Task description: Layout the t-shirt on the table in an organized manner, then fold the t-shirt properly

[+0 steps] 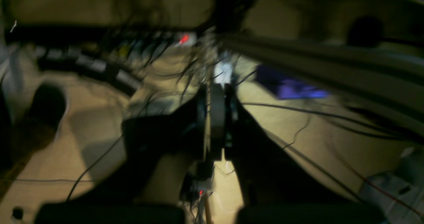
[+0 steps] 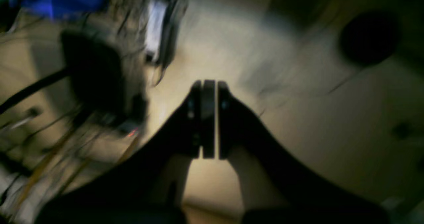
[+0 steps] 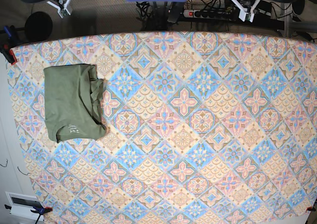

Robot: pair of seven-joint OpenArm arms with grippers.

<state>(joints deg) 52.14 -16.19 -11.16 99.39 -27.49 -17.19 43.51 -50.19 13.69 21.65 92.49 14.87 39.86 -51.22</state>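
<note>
Left gripper (image 1: 217,118) is seen in the left wrist view with jaws pressed together, nothing held between them. Behind it only blurred floor, dark cables and a purple-blue patch at right of centre can be made out; the picture is smeared.

Right gripper (image 2: 208,118) is seen in the right wrist view, jaws likewise closed, only a thin slit of light between the pads, nothing gripped. Blurred pale floor, a round dark shape at upper right and tangled cables at left are shown around it.

In the base view both arms are moving past the top edge of the table (image 3: 208,135); only white parts at the upper left and upper right of the frame are visible, off the cloth.

The t-shirt (image 3: 69,102) is laid folded into a compact rectangle at the upper left of the table, near the left edge, flat on the patterned cloth. Its right side is bunched slightly, with a darker fold line running down it. A small pale label print is seen near its lower edge. A power strip (image 3: 213,14) is seen beyond the top edge, near centre-right.
</note>
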